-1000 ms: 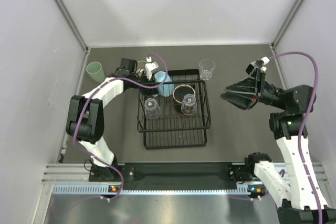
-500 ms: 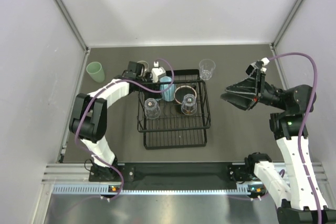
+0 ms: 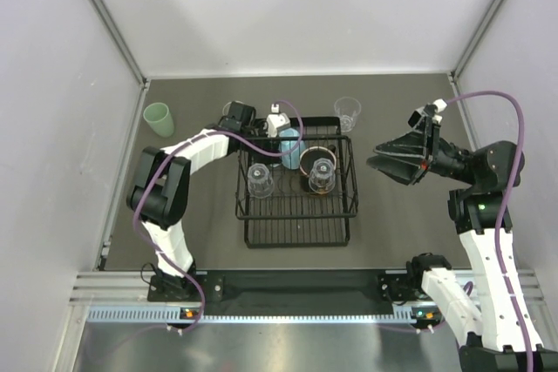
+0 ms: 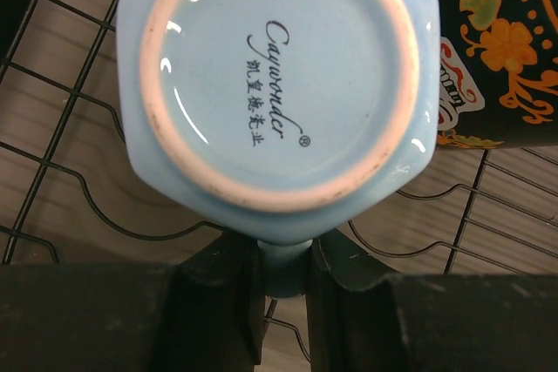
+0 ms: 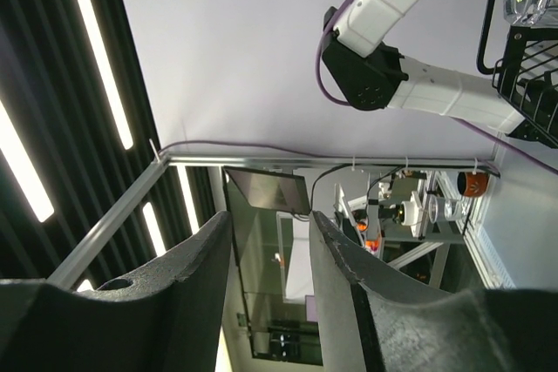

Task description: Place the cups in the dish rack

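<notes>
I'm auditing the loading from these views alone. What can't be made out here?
- Blue mug: left wrist view shows only its base; the left gripper covers most of its handle.
- Patterned dark cup: cut off by that view's right edge.

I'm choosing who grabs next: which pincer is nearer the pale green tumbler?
Left. The left pincer, gripping the blue mug over the dish rack, sits right of the tumbler; the right pincer hangs past the rack, farther away.
</notes>
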